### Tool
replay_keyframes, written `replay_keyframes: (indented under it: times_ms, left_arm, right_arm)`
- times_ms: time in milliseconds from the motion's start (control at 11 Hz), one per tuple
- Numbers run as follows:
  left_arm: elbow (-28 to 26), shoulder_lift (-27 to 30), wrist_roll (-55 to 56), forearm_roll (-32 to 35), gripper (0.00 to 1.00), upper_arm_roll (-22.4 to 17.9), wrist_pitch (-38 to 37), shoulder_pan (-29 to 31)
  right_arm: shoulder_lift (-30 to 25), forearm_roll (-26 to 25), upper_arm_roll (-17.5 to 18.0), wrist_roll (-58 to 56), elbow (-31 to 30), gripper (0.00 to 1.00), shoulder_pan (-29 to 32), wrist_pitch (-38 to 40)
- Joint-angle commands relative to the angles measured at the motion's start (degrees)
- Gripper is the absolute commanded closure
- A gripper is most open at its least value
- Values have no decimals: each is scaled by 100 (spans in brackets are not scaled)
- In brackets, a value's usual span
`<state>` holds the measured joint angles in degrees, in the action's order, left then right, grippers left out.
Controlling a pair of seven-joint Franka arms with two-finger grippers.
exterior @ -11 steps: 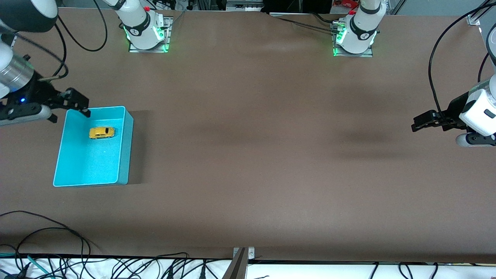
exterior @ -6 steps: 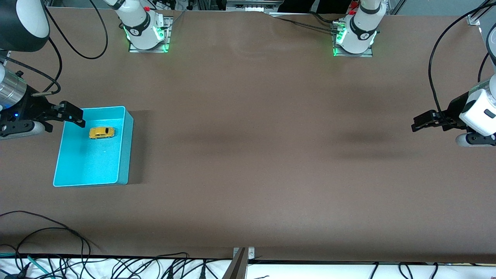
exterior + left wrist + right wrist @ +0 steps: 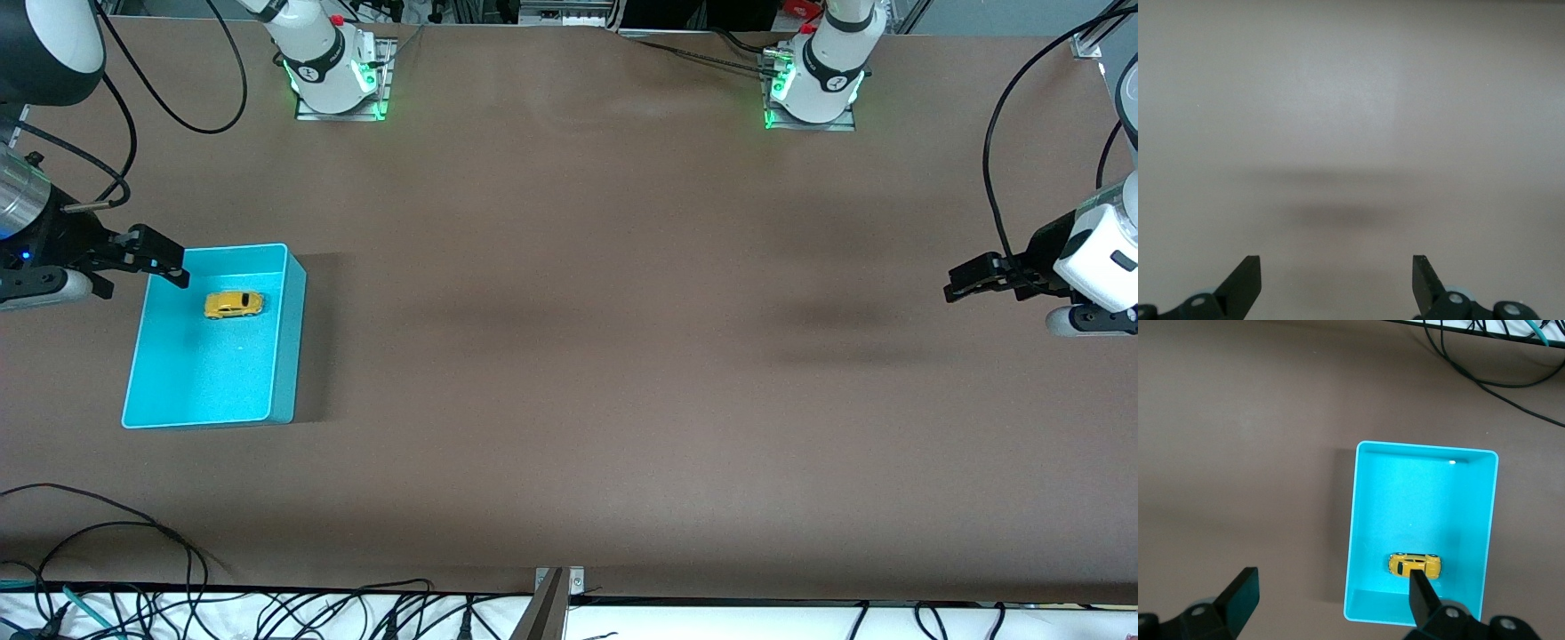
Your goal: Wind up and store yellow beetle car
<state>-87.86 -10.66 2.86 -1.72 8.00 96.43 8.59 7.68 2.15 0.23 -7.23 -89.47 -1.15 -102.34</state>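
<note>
The yellow beetle car (image 3: 234, 305) sits on its wheels inside the turquoise bin (image 3: 283, 338), in the half of the bin farther from the front camera, near the right arm's end of the table (image 3: 569, 356). The right gripper (image 3: 162, 260) hangs over the bin's corner at that end, its fingers spread apart and holding nothing; in the right wrist view one fingertip (image 3: 1421, 590) overlaps the car (image 3: 1414, 565) from above, with no contact evident. The left gripper (image 3: 965, 280) waits with fingers apart and empty over bare tabletop close to the left arm's end. The car looks like a small, rigid toy, probably light, with a smooth rounded shell that would likely slip under a pinch across the roof. The flatter flanks between the wheels seem the safer hold, taken across its width. The bin's wall stands close to the car on one side, so a finger may have little room there. As judged from its position, storing appears done.
</note>
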Motion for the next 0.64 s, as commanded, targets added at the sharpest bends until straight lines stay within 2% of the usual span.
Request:
replay_keyframes:
  times_ms: [0,273,545]
  left_arm:
    - [58,20,-154,-65,0,0,-27,11]
    - [58,20,-146,-65,0,0,-27,11]
    - [58,20,-146,-65,0,0,-27,11]
  right_arm:
    - [-100,-48,-5,-59,105,0,80,231]
    - [-92,-48,4,11,166,0,71,442]
    - [-83,-39,-163,2,272,0,89,608]
